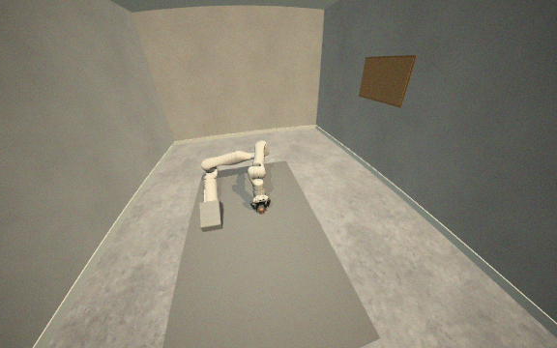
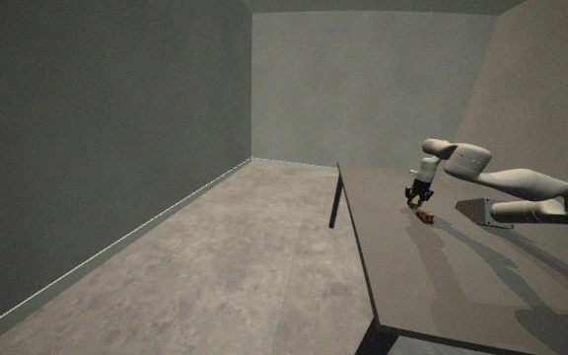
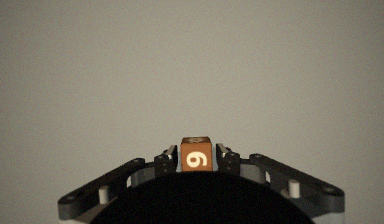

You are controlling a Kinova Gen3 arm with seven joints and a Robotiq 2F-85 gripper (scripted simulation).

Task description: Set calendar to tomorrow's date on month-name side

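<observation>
The black two-fingered claw [image 1: 260, 208] [image 2: 415, 203] [image 3: 196, 152] points down low over the grey rectangular desk [image 1: 269, 271] [image 2: 402, 276] [image 3: 193, 65], approx. half open. An orange-brown cube w/ a pale digit [image 1: 261, 210] [image 2: 413, 205] [image 3: 196, 156] sits b/w its fingers, but the claw doesn't look clamped on it. From here I can't tell whether either finger touches the cube.

In the wrist view the digit lies on its side, a 6 or a 9, can't say which. Another face of the cube shows as a dark strip above it, w/ a mark too faint to read.

Just beside the claw, on the desk, is a small orange-brown calendar piece [image 2: 425, 217], seen in the ext. view only. It's too small to make out its date, the month's name or how any cube stands in it.

Further out, the white jointed arm [image 1: 256, 171] [image 2: 526, 182] bends up & back from the claw, then round to a pale grey boxy base [image 1: 203, 222] [image 2: 468, 209] on the desk, well apart from the cube. Long arm shadows cross the desk. Beyond, a brown rectangular board [image 1: 387, 81] hangs on the dark wall.
</observation>
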